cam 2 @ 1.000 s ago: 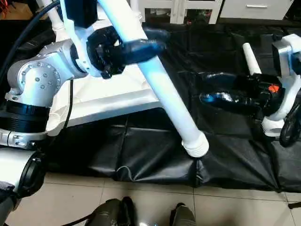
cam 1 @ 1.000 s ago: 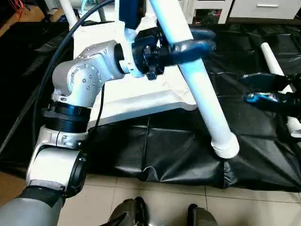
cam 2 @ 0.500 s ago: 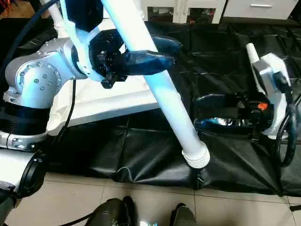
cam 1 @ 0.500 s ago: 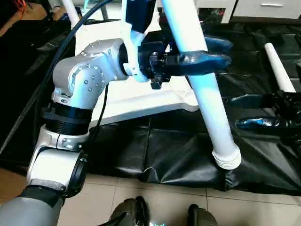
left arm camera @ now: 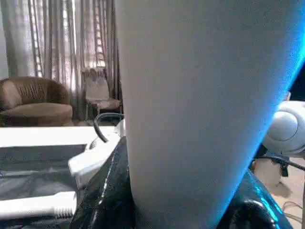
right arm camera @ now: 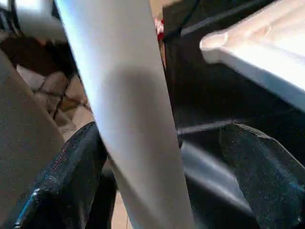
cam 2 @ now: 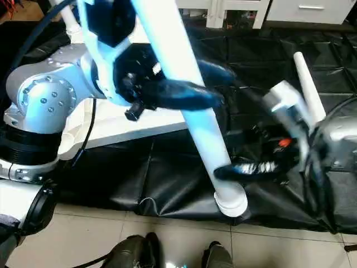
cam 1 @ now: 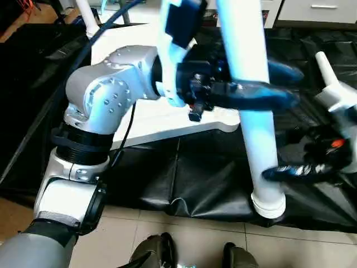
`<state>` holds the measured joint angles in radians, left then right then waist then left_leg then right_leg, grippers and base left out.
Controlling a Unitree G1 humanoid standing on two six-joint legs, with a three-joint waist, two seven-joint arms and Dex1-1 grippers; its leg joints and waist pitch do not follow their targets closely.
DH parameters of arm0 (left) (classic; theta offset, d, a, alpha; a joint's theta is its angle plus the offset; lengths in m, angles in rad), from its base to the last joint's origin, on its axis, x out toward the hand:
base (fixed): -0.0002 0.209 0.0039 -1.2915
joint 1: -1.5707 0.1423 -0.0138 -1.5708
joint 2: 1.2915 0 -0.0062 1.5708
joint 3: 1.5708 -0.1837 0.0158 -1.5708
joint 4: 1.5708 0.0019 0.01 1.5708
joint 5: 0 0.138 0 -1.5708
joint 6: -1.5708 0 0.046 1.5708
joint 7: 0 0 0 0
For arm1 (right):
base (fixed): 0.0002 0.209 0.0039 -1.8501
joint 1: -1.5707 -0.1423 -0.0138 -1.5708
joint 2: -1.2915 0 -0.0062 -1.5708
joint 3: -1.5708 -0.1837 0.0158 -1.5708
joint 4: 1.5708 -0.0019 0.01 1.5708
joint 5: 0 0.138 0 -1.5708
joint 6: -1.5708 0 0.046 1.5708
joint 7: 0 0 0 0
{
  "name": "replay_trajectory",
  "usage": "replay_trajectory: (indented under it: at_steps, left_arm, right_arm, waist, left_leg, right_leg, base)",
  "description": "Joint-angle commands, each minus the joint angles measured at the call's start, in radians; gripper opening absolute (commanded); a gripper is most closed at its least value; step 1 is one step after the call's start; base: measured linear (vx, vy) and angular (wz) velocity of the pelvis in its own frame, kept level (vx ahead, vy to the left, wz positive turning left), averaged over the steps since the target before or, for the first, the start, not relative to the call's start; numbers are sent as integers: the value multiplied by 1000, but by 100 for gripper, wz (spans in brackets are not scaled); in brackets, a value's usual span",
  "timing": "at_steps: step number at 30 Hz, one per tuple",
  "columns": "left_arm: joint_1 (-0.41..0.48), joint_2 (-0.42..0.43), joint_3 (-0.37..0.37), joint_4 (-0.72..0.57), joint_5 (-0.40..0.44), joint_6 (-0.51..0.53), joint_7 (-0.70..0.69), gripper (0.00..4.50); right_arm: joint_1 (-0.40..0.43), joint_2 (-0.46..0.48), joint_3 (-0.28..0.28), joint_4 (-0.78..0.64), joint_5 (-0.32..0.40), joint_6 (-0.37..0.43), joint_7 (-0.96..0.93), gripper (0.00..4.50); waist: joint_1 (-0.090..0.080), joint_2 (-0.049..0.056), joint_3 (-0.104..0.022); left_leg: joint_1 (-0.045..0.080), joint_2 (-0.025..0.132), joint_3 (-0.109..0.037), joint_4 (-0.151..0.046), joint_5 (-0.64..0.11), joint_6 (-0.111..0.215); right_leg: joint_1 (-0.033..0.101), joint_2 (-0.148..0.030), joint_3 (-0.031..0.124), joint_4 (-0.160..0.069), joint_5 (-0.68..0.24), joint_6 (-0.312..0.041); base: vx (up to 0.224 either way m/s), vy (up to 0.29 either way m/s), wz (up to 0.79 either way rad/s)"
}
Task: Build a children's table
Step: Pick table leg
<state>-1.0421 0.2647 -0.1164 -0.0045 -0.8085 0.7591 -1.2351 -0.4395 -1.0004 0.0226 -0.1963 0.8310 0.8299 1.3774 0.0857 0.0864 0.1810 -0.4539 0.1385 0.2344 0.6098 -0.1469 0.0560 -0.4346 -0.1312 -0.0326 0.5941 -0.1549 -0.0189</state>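
The left gripper (cam 1: 262, 89), centre frame, clamps its black fingers around a white table leg (cam 1: 254, 111) held steeply over the black mat (cam 1: 184, 173). The right gripper (cam 2: 245, 167), fingers spread, straddles the leg's lower end. The tabletop (cam 1: 162, 120) lies upper left.

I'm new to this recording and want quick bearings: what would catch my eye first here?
The long white leg, held almost upright in the middle by the left tool, its ribbed end low over the black mat. The right tool sits at the leg's lower part, fingers either side of it and not closed. Behind lies the white table top on the mat, and another leg at far right.
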Motion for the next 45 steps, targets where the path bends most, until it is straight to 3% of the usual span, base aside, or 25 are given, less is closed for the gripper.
replay_trajectory:
  at_steps: [1,4,20,22,24,34,40,41,45]
  left_arm:
    - [-20,7,-6,-3,6,-18,-28,163]
    - [-19,11,-8,13,16,-28,-40,163]
    - [-9,22,-1,24,25,-38,-67,163]
    - [-7,22,0,21,24,-38,-65,163]
    - [-6,23,2,20,24,-38,-63,163]
    - [-24,17,12,51,37,-49,-56,163]
    - [-49,7,28,104,74,-92,-15,163]
    - [-57,-8,51,132,72,-92,27,219]
    - [-58,-15,80,154,35,-68,24,240]
  right_arm:
    - [-8,-16,42,-36,-50,-30,9,408]
    - [-18,-6,60,-40,-68,-33,-1,408]
    - [-33,-6,119,-57,-123,-36,28,262]
    - [-30,-9,124,-59,-129,-39,31,262]
    - [-27,-12,132,-60,-140,-43,36,227]
    - [-16,-15,147,-60,-172,-60,43,197]
    - [-7,10,130,-51,-173,-69,9,194]
    - [-2,22,118,-49,-172,-74,-7,193]
    - [6,45,97,-49,-165,-76,-33,190]
  waist:
    - [-7,-35,-92]
    - [-8,-35,-93]
    - [-6,-32,-98]
    - [-5,-32,-97]
    - [-6,-32,-99]
    - [-5,-33,-101]
    - [-3,-30,-111]
    - [-2,-30,-112]
    - [0,-28,-117]
  left_leg:
    - [68,85,-55,-91,-252,32]
    - [69,84,-55,-91,-244,39]
    - [69,85,-53,-87,-221,57]
    - [68,86,-53,-86,-222,56]
    - [68,86,-53,-86,-213,60]
    - [69,85,-52,-82,-198,74]
    - [67,84,-51,-76,-169,90]
    - [67,84,-52,-75,-169,90]
    - [64,82,-53,-72,-164,93]
  right_leg:
    - [38,-38,27,-61,-286,-224]
    - [38,-36,27,-60,-276,-224]
    - [43,-37,26,-51,-216,-252]
    - [43,-37,26,-52,-218,-253]
    - [43,-36,26,-50,-209,-254]
    - [43,-36,26,-48,-192,-261]
    - [47,-35,23,-43,-155,-273]
    - [47,-36,23,-43,-152,-274]
    - [51,-37,20,-41,-137,-280]
  base:
    - [0,0,0]
    - [0,0,0]
    - [0,0,0]
    - [0,0,0]
    - [0,0,0]
    - [0,0,0]
    - [0,0,0]
    - [0,0,0]
    - [0,0,0]
